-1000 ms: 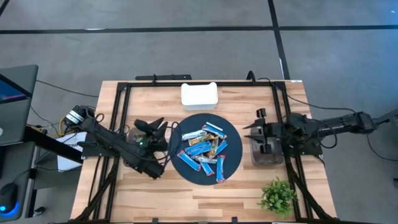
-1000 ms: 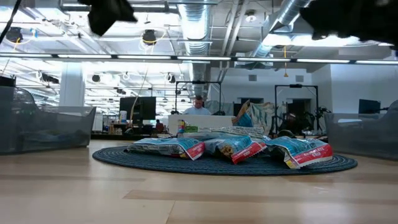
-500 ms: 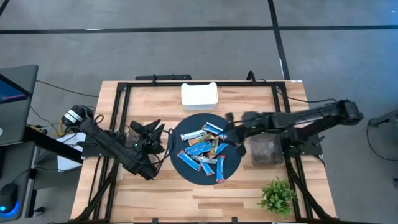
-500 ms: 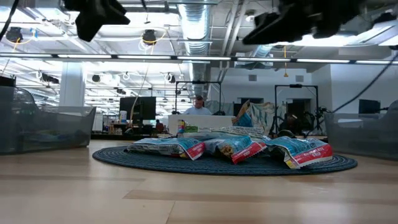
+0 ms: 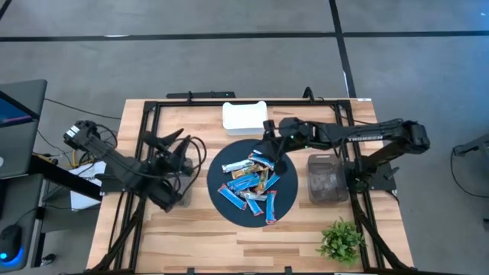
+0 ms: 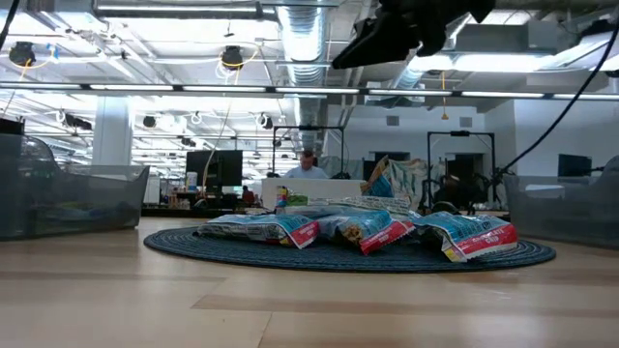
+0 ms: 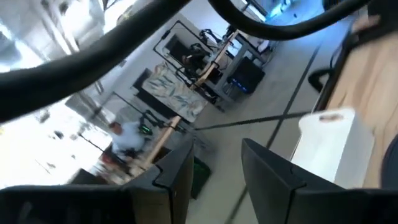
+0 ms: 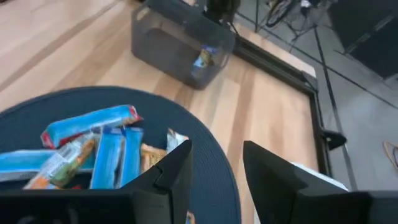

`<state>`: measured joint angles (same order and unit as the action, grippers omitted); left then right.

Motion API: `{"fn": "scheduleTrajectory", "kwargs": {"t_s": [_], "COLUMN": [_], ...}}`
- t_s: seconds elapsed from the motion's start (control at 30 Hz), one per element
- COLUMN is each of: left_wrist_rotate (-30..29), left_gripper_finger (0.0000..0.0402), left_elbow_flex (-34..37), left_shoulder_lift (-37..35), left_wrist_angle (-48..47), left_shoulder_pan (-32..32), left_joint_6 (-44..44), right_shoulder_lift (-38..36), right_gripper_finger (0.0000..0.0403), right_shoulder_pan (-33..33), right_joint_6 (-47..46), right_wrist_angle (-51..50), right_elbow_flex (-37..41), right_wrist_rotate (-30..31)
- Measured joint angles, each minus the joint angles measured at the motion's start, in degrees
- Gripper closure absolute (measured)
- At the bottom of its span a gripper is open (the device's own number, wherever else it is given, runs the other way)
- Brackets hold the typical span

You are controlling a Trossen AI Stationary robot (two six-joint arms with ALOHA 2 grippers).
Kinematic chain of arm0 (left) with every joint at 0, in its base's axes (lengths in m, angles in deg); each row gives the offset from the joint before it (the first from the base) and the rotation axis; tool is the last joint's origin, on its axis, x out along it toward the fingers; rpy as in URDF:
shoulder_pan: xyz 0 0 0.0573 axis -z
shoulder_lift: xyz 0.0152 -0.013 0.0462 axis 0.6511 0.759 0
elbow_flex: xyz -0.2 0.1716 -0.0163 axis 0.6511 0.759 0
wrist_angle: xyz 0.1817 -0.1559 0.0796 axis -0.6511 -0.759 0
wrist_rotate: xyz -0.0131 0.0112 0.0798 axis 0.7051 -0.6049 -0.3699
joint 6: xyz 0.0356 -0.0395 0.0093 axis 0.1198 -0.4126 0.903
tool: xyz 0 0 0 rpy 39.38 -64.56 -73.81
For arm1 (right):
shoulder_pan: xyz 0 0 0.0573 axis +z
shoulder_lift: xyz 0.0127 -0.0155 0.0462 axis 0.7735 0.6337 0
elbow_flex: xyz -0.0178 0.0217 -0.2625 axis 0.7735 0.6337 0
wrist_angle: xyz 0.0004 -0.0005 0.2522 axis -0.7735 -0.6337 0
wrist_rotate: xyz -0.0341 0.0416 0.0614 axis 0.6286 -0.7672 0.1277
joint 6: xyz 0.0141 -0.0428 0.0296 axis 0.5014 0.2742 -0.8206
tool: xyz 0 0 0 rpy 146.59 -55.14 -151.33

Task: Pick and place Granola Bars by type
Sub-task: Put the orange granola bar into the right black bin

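Note:
Several granola bars point(image 5: 252, 179) lie heaped on a round dark blue plate point(image 5: 289, 192). Most are shiny blue, some have red ends, and a few are tan. They also show in the low view point(image 6: 363, 230) and the right wrist view point(image 8: 93, 146). My right gripper point(image 5: 267, 147) hovers open above the plate's far right part, well above the bars point(image 6: 387, 39), with its fingers apart point(image 8: 217, 155). My left gripper point(image 5: 170, 141) is raised to the left of the plate, open point(image 7: 217, 155), and points up toward the far side.
A white container point(image 5: 244, 117) stands at the far edge, behind the plate. A grey bin point(image 5: 325, 179) sits right of the plate. A clear bin point(image 8: 180, 37) left of the plate holds one bar point(image 8: 204, 57). A small green plant point(image 5: 341, 238) is at the near right. Black frame rails run along the table's sides.
My right arm has swung from above the grey bin toward the table's left, and its gripper is now over the plate's far right part. My left gripper has risen, drawn back from the plate toward the far left, and tipped upward. The bars have not moved.

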<state>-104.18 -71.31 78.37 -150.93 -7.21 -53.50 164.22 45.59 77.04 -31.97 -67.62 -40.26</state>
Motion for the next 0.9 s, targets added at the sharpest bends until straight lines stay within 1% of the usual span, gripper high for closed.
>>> {"fn": "scheduleTrajectory", "kwargs": {"t_s": [0.07,0.1,0.17,0.23,0.27,0.33,0.4,0.47,0.5,0.53,0.6,0.67,0.7,0.77,0.83,0.9], "left_wrist_rotate": [0.58,2.01,5.96,11.81,15.40,23.71,35.61,47.17,51.42,54.28,56.14,58.33,61.45,69.77,78.59,85.63], "left_gripper_finger": [0.0271,0.0271,0.0271,0.0271,0.0271,0.0271,0.0271,0.0271,0.0271,0.0271,0.0271,0.0271,0.0271,0.0271,0.0271,0.0271], "left_elbow_flex": [-1.12,-1.42,-1.63,-1.63,-1.63,-1.63,-1.63,-1.63,-1.63,-1.61,-1.61,-1.61,-1.61,-1.60,-1.55,-1.55], "left_shoulder_lift": [0.07,0.22,0.84,1.90,2.69,4.49,6.13,7.22,7.54,7.65,7.59,7.09,6.78,6.46,6.37,6.04], "left_wrist_angle": [5.09,8.34,18.12,29.67,36.34,50.66,62.65,68.65,69.65,69.89,68.97,64.98,62.73,59.50,58.27,57.63], "left_shoulder_pan": [0.33,0.51,0.59,0.49,0.39,0.14,0.17,-0.26,-0.59,-1.40,-3.91,-7.78,-10.30,-15.98,-22.24,-28.44], "left_joint_6": [1.79,3.98,11.55,22.40,29.48,46.61,64.76,78.25,82.98,86.18,88.23,86.88,85.63,83.22,81.76,81.15], "right_shoulder_lift": [-0.58,-0.68,-1.27,-1.31,-1.31,-1.29,-1.29,-1.05,-0.78,-0.61,-0.43,-0.41,-0.10,1.05,1.38,2.99], "right_gripper_finger": [0.0269,0.0269,0.0269,0.0269,0.0269,0.0269,0.0269,0.0269,0.0269,0.0269,0.0269,0.0269,0.0269,0.0269,0.0269,0.0269], "right_shoulder_pan": [-0.52,-0.64,-0.70,-0.70,-0.70,-0.70,-0.56,-0.13,0.20,0.62,1.36,2.02,2.46,3.65,5.07,6.83], "right_joint_6": [0.07,0.05,-0.35,-0.73,-0.92,-1.29,-1.47,-2.09,-2.47,-2.89,-3.31,-3.51,-3.85,-4.94,-5.43,-5.90], "right_wrist_angle": [-0.39,-0.70,-3.39,-3.92,-4.71,-5.40,-5.29,-5.67,-5.60,-6.18,-7.94,-10.19,-11.12,-11.99,-13.86,-12.71], "right_elbow_flex": [0.01,-0.04,0.10,0.04,0.04,0.07,0.07,0.07,0.07,0.07,0.07,0.07,0.07,0.07,0.22,-0.12], "right_wrist_rotate": [0.00,0.00,0.02,0.00,0.00,0.00,-0.02,0.00,-0.04,-0.07,-0.88,-2.99,-4.43,-6.67,-8.51,-9.05]}}
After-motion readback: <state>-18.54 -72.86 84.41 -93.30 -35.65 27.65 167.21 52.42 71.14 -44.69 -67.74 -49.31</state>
